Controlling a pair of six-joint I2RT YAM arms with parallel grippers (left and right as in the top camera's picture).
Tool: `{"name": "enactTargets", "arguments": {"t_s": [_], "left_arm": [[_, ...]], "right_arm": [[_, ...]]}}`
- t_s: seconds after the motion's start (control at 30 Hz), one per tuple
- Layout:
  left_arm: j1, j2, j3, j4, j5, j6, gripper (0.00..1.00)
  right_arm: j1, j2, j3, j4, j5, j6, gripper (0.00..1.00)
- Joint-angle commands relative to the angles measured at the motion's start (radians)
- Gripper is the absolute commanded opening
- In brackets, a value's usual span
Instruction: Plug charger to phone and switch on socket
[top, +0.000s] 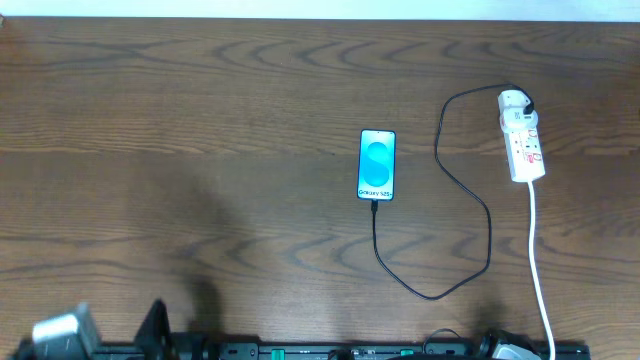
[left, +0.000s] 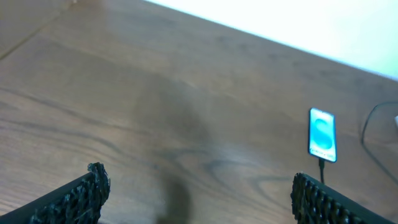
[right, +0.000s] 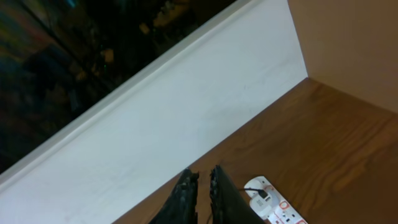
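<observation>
L gripper (left: 198, 177) hangs high over bare wood, fingers wide apart, nothing btwn them. R gripper (right: 202, 173) is up high nr the front, facing the back, fingers almost together w/ a sliver of gap, nothing held. Table (top: 180, 120): dark brown wood grain, soft shadow front L. Phone (top: 377, 165) lies flat mid-table, screen up. Charger (top: 488, 230) plug sits at its near edge; the cable loops R & back to the socket (top: 526, 145), adapter on its far end. White wall panel (right: 186, 106) lines the back edge, w/ a tan wall (right: 354, 43) beside it.
</observation>
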Motion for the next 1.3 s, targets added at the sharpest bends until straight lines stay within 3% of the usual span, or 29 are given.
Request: {"name": "enactTargets", "arguments": {"t_s": [0.0,0.43,0.53,1.27], "left_arm": [[0.004,-0.093,0.003,0.000,-0.016,0.010,0.95],[0.004,-0.365,0.003,-0.071,-0.016,0.010,0.95],[0.004,-0.389,0.003,-0.129,-0.013,0.006,0.95],[0.004,-0.423,0.008,-0.130,-0.010,0.006,0.95]], "right_arm": [[0.002,0.004,0.002,-0.005,-0.018,0.006,0.09],[0.117,0.000,0.002,-0.002,-0.013,0.006,0.19],[0.131,-0.008,0.002,0.000,-0.013,0.006,0.19],[0.266,-0.112,0.002,-0.006,0.072,-0.018,0.24]]}}
